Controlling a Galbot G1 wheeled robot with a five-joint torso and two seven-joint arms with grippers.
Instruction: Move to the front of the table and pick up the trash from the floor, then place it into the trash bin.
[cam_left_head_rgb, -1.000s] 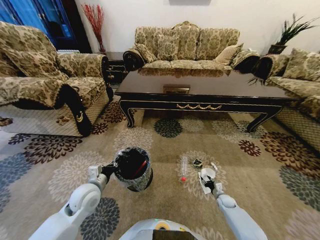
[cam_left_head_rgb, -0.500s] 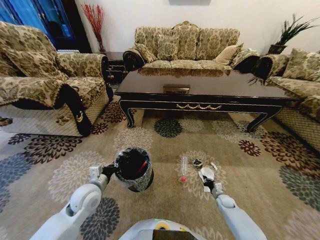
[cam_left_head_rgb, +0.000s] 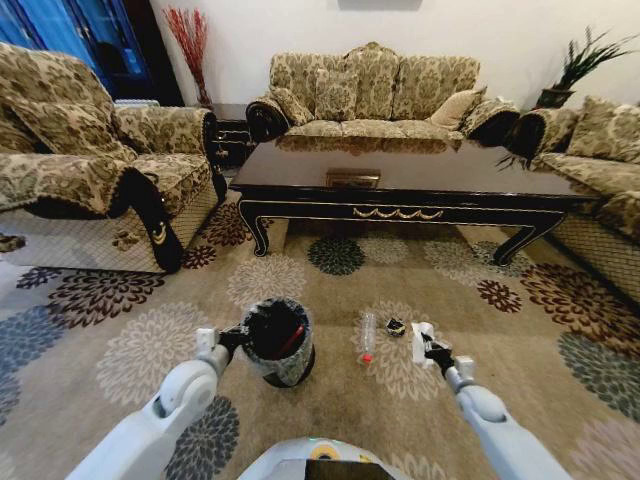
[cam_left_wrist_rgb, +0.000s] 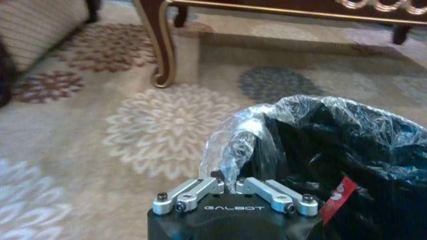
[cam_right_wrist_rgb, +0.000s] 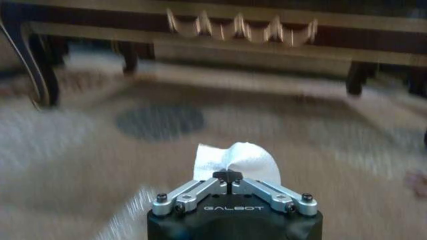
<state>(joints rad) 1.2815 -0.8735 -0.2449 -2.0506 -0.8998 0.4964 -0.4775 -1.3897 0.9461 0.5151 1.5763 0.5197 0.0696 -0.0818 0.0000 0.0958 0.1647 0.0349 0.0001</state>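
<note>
Three patterned sofas round the room; flowered carpet underfoot. Dark glossy table ahead, gold scroll on the long side facing the robot, its near-left curved leg also visible in left wrist view. Black bin with crinkled clear liner standing on carpet, clear of the table's near edge. Left gripper clamped on the bin's liner at the rim; left wrist view confirms fingers pinched together on the plastic fold, plus a red scrap inside the bin. Right gripper off the carpet, closed on the white paper; right wrist view shows the sheet sticking up between shut fingers. Clear bottle with red cap lying on carpet between bin and right gripper. Small dark wrapper just beside it.
</note>
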